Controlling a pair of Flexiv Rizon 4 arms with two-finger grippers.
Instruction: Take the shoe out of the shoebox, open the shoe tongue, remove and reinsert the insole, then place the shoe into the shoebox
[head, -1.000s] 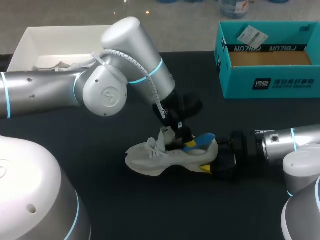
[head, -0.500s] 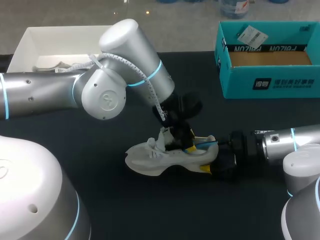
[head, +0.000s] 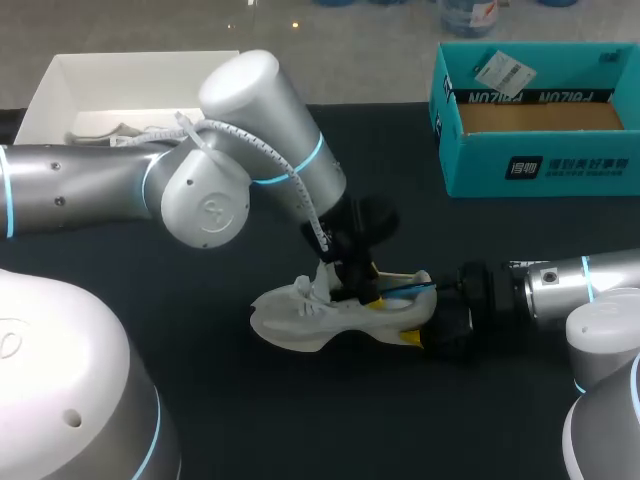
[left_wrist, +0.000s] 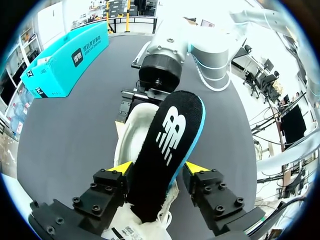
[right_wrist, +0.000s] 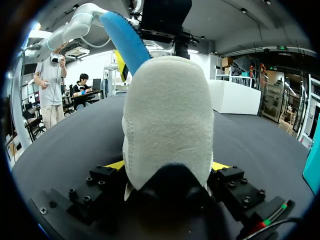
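Fingers (left_wrist: 121, 168) of the left gripper (left_wrist: 159, 169) are closed on the insole (left_wrist: 167, 135), one yellow tip pressed against each long edge. A large white logo is printed on the insole's black upper face, and a blue underside is seen along its rim. The near end of the insole is sunk into the opening of the shoe (head: 300, 318), while the far end is raised over the heel.

The shoe, pale grey-white, is laid on its sole on the dark table (head: 220, 420), near the middle. Its heel is clamped from both sides by the right gripper (right_wrist: 168, 165), which lies low along the table.

The shoebox (head: 540, 150), teal and open, is set at the far right of the table, well apart from the shoe. White lettering and a small dark label are carried on its side and inner flap. A printed paper tag (head: 497, 72) is leaned inside its rim. A white box (head: 60, 85) is placed at the far left; part of it is hidden behind the left arm (head: 240, 150), and its pale contents cannot be made out.
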